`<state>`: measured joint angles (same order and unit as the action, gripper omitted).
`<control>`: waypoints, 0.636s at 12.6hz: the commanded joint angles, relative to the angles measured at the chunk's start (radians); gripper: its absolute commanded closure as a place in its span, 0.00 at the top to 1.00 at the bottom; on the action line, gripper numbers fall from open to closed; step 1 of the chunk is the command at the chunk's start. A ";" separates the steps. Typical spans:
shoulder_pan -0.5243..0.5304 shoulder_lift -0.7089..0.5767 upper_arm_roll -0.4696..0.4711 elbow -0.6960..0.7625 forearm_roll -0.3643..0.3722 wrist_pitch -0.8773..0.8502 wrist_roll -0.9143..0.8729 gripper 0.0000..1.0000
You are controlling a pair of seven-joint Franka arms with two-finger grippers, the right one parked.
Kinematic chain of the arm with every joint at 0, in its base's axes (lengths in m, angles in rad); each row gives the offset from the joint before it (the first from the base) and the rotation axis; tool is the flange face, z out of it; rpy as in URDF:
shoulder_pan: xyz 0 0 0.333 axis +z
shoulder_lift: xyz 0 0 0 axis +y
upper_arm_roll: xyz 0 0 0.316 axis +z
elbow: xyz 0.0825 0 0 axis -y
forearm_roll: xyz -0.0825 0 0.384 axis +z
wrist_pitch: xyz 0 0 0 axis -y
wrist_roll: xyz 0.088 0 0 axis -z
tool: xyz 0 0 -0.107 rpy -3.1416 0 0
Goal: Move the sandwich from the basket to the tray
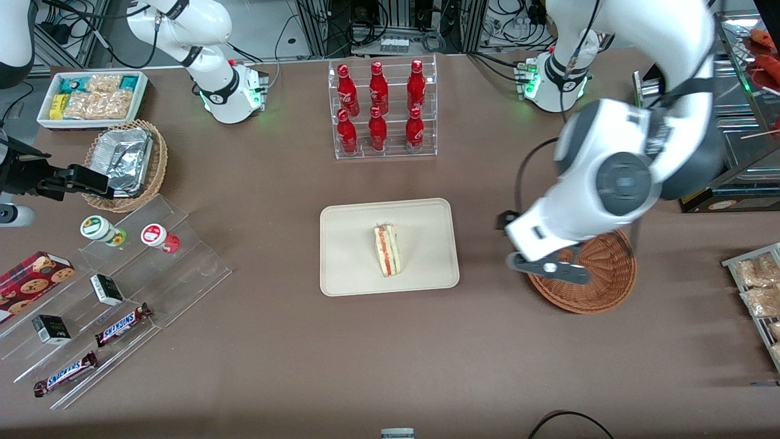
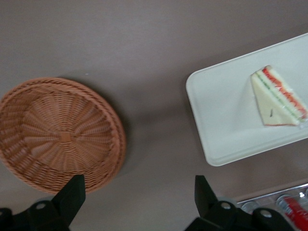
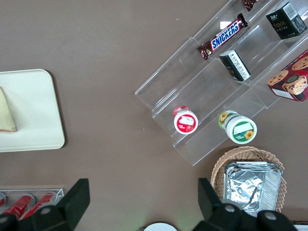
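Observation:
The sandwich (image 1: 388, 249), a pale bread wedge with red, yellow and green layers, lies on the cream-beige tray (image 1: 348, 268) in the middle of the table; both also show in the left wrist view, sandwich (image 2: 278, 97) on tray (image 2: 221, 120). The reddish-brown wicker basket (image 1: 603, 283) sits toward the working arm's end and is empty in the left wrist view (image 2: 57, 132). My left gripper (image 1: 551, 268) hangs above the basket's tray-side rim, open and empty, its fingers (image 2: 72, 192) wide apart over bare table.
A clear rack of red bottles (image 1: 381, 107) stands farther from the camera than the tray. A foil-lined basket (image 1: 125, 161), a white snack bin (image 1: 91, 97) and clear tiered shelves with candy bars (image 1: 122, 323) lie toward the parked arm's end. Bagged snacks (image 1: 758, 292) sit beside the basket.

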<state>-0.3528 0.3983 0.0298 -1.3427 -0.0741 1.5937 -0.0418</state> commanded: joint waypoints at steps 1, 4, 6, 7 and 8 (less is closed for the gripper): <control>0.069 -0.107 -0.008 -0.094 -0.004 -0.008 0.069 1.00; 0.129 -0.186 -0.007 -0.177 0.002 -0.006 0.112 1.00; 0.159 -0.222 -0.007 -0.216 0.010 -0.008 0.166 1.00; 0.175 -0.243 -0.007 -0.236 0.010 -0.009 0.168 1.00; 0.178 -0.269 -0.005 -0.265 0.016 -0.009 0.169 1.00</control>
<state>-0.1915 0.2026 0.0316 -1.5274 -0.0709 1.5848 0.1077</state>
